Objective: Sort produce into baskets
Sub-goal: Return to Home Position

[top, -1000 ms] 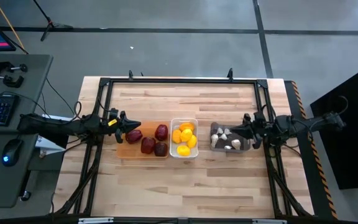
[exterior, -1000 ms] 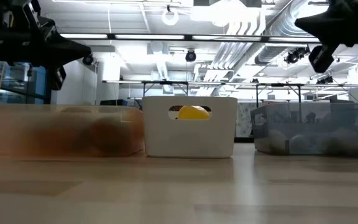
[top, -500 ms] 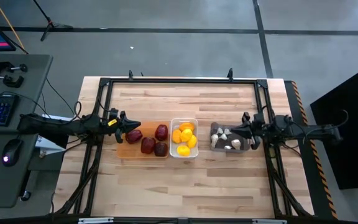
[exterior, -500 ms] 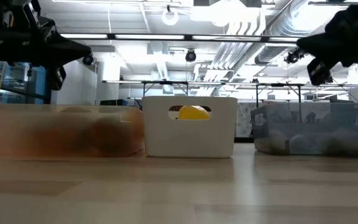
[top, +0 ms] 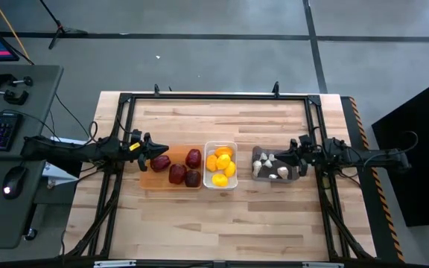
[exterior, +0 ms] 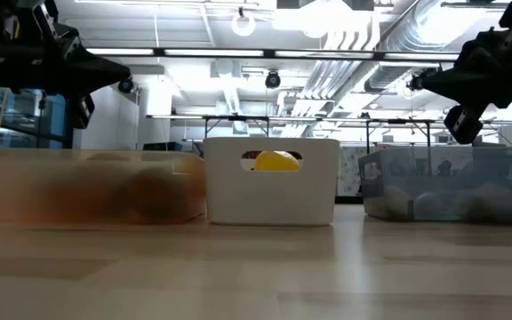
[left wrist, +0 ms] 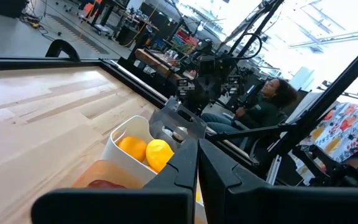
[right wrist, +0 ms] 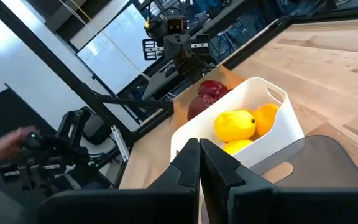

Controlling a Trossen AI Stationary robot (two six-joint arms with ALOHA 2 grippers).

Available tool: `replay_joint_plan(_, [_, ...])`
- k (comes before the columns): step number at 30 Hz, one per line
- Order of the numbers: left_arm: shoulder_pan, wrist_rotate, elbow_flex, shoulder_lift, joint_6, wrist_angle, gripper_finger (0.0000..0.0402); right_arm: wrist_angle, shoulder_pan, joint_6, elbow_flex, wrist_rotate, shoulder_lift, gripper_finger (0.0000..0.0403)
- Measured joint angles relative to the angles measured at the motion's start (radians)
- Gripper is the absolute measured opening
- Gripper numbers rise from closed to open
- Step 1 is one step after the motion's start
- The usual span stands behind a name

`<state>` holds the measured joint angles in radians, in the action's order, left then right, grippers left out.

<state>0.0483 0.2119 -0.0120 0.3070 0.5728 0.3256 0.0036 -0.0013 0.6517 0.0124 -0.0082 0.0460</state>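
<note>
Pale wooden tabletop point(top: 222, 223) fills my feed, with three containers in a row across its middle. Furthest left, the left gripper point(top: 157, 151) hangs above the far left corner of the orange tray point(top: 149, 183), fingers pressed together on nothing. That tray holds four dark red pieces point(top: 177, 173). Just beside it, the white bin point(top: 220, 143) carries the lemons point(top: 220, 165). Across a gap, the dark grey bin point(top: 258, 177) holds the garlic bulbs point(top: 280, 173), and the right gripper point(top: 290, 157) hovers over its right end, fingers together and empty
</note>
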Motion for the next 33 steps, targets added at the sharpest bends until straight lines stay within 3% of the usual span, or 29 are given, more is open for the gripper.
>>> replay_joint_plan(10, [0.001,0.0,0.0,-0.001,0.0,-0.008,0.0,0.0,0.003,-0.001,0.0,0.0,-0.018,0.0])
replay_joint_plan(27, [0.011,0.0,0.0,-0.304,0.0,-0.097,0.0,0.0,0.003,0.002,0.0,0.0,-0.033,0.0])
replay_joint_plan(33, [0.011,0.003,-0.002,-0.284,0.0,-0.034,0.0,0.0,0.003,-0.002,0.0,0.006,-0.032,0.0])
